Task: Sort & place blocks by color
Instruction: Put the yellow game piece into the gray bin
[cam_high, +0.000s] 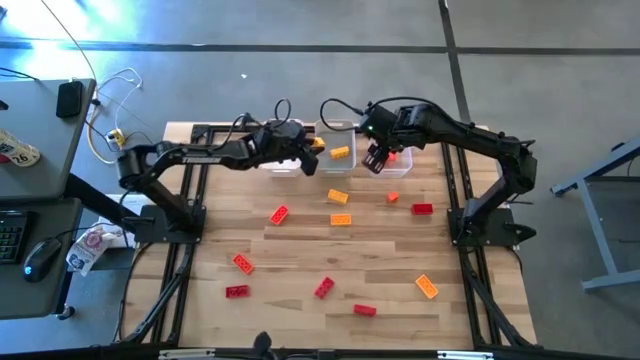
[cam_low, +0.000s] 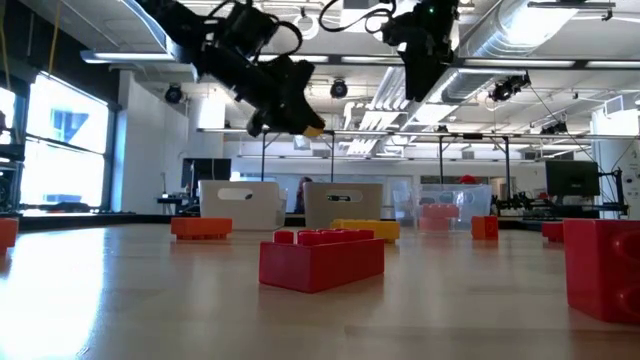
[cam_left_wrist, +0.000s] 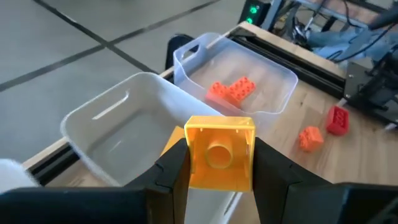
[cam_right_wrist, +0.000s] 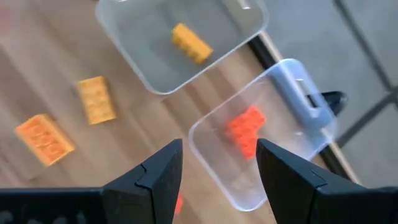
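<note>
L gripper (cam_left_wrist: 219, 163) clamped on yellow block (cam_left_wrist: 220, 151), held in air over middle bin (cam_left_wrist: 102, 121) at table's (cam_high: 300, 245) far edge. R gripper (cam_right_wrist: 219, 163) fingers apart, nothing between them, above right-hand bin (cam_right_wrist: 292, 99) w/ orange-red blocks (cam_right_wrist: 246, 129) inside. Middle bin already has one yellow block (cam_right_wrist: 191, 43). Other blocks (cam_high: 279, 214) scattered across table, red, orange, yellow.
</note>
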